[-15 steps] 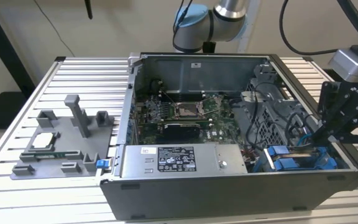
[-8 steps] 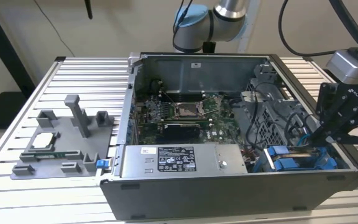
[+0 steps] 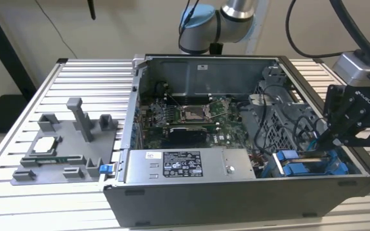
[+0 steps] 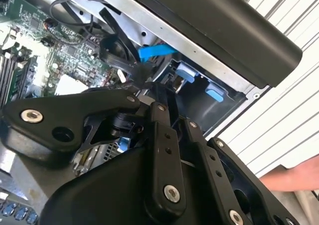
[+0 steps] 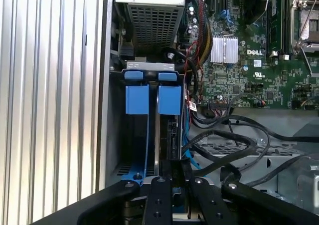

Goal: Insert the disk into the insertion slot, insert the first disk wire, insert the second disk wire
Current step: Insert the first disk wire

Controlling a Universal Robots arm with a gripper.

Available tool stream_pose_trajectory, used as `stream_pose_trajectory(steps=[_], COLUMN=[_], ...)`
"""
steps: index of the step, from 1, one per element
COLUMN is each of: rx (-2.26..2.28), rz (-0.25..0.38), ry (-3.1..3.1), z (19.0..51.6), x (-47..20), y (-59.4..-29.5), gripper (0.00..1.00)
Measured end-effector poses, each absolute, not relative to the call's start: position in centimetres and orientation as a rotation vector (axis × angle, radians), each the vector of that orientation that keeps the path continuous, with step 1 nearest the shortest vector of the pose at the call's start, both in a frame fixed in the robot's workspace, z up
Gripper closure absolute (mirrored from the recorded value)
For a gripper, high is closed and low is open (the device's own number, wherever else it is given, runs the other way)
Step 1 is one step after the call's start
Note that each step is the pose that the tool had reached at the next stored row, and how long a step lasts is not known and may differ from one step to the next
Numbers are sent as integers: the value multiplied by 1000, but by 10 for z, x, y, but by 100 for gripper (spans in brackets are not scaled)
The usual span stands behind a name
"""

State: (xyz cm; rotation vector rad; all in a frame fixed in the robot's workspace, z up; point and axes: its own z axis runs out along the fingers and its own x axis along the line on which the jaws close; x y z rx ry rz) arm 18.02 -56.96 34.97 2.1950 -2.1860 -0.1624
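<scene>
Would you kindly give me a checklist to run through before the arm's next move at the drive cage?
1. Disk seated in the slot: ok, its blue frame sits inside.
2. Gripper positioned at the slot: ok.
3. Blue wire plugged into the disk: cannot tell.
4. Black cables clear of the gripper: not ok, they loop close beside it.
5. People clear: not ok, a hand shows beside the case.
</scene>
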Motion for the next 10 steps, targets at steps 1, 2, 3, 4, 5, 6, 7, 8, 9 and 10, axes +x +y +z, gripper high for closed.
stream_pose_trajectory(steps=[1, 2, 3, 4, 5, 6, 7, 8, 9, 10], rx=[2195, 2195, 2195, 2195, 2195, 2194, 2192, 2189, 2186, 2182], rz=[-163, -162, -162, -162, -162, -161, -160, -159, -157, -156], ry=[-2186, -2186, -2186, -2186, -2186, -2186, -2187, -2189, -2191, -2194], z=[349, 349, 349, 348, 348, 347, 347, 346, 346, 345], x=[180, 180, 180, 180, 180, 180, 180, 180, 180, 180], y=[-570, -570, -570, -570, -570, -570, -570, -569, -569, -570], gripper=[100, 100, 100, 100, 100, 100, 100, 100, 100, 100])
